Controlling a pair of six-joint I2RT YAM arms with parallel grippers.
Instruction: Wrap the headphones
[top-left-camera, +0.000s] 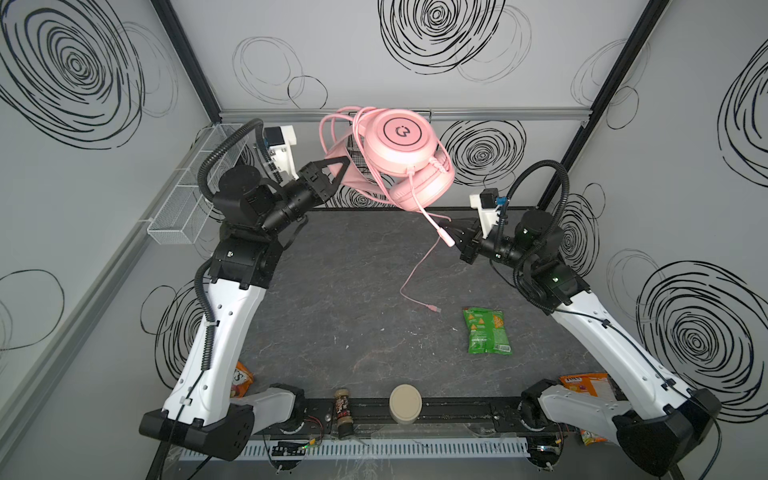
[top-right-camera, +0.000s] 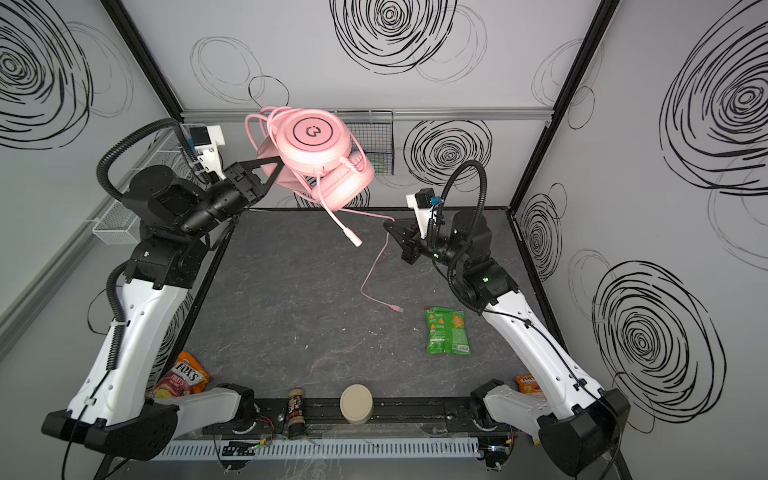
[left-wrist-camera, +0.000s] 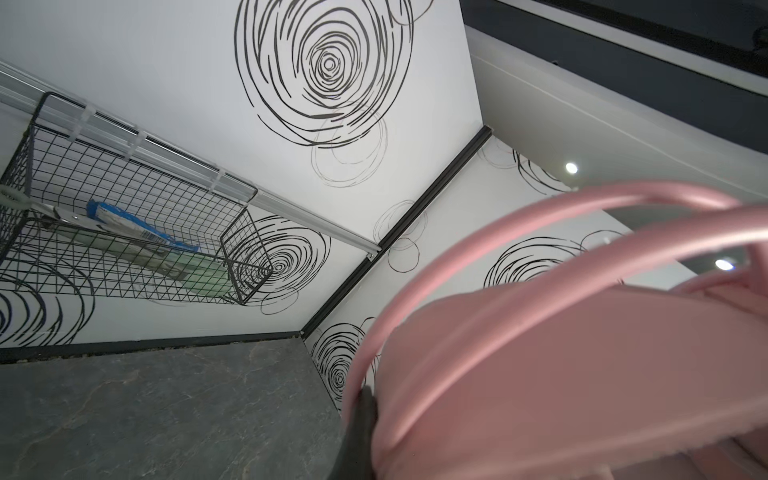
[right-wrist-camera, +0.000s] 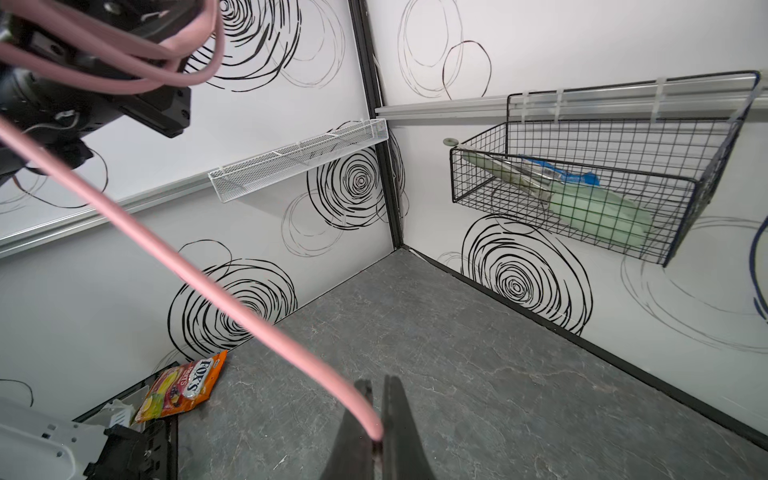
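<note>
The headphones (top-left-camera: 401, 153) hang aloft at 12 o'clock, with the left gripper (top-left-camera: 344, 166) clamped on the headband (left-wrist-camera: 540, 353). The right gripper (right-wrist-camera: 376, 436) pinches the cable (right-wrist-camera: 208, 282); only the right wrist view shows this plainly. A green snack bag (top-left-camera: 486, 330) lies at 4 o'clock. The wire basket (top-right-camera: 374, 137) behind is partly masked.

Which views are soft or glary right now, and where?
Left wrist: headphones close to the lens, out of focus; two ceiling lights flare. Right wrist: cable blurs near the lens, wire basket sharp. Both top views: evenly lit, no glare, wide-angle stretch at the edges.
</note>
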